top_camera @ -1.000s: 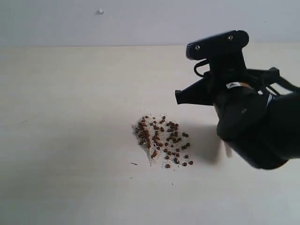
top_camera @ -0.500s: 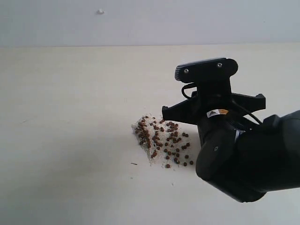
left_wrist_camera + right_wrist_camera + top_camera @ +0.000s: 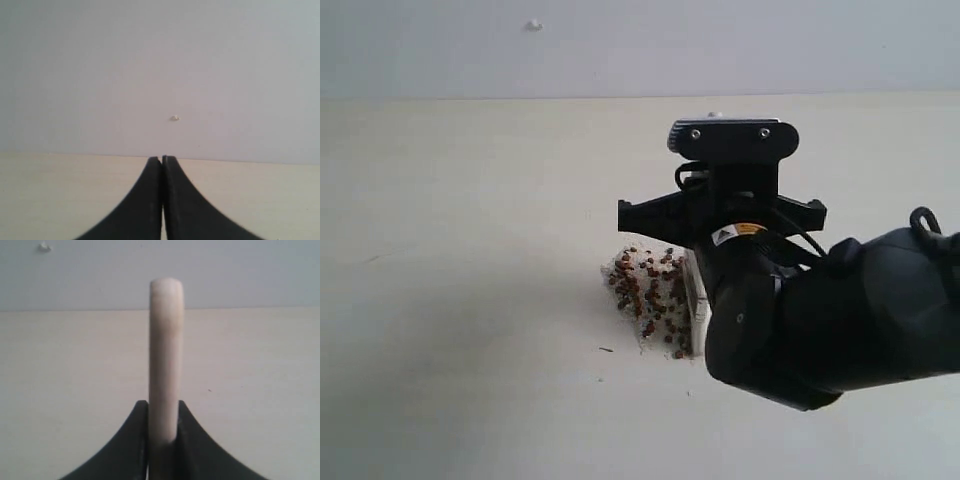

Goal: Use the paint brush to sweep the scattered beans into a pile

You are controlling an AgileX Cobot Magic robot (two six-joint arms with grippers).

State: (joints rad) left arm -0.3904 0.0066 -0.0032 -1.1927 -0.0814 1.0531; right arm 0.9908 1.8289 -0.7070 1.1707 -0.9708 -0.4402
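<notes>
The reddish-brown beans [image 3: 642, 288], mingled with whitish crumbs, lie in a loose patch mid-table. A pale strip of the paint brush [image 3: 698, 298] stands at the patch's right edge, below my right arm [image 3: 770, 320]; that arm hides the patch's right part. In the right wrist view my right gripper [image 3: 164, 409] is shut on the paint brush's cream handle [image 3: 166, 340], which sticks out past the fingertips. My left gripper [image 3: 162, 160] is shut with nothing in it, pointing at the wall; it does not show in the exterior view.
The pale wooden table [image 3: 470, 250] ends at a grey wall carrying a small white speck [image 3: 533, 24]. A short dark sliver [image 3: 606, 349] lies just left of the beans' near edge.
My right arm has swung left with the brush, from well right of the beans onto their right edge. The rightmost beans seen earlier are now hidden or pushed in.
</notes>
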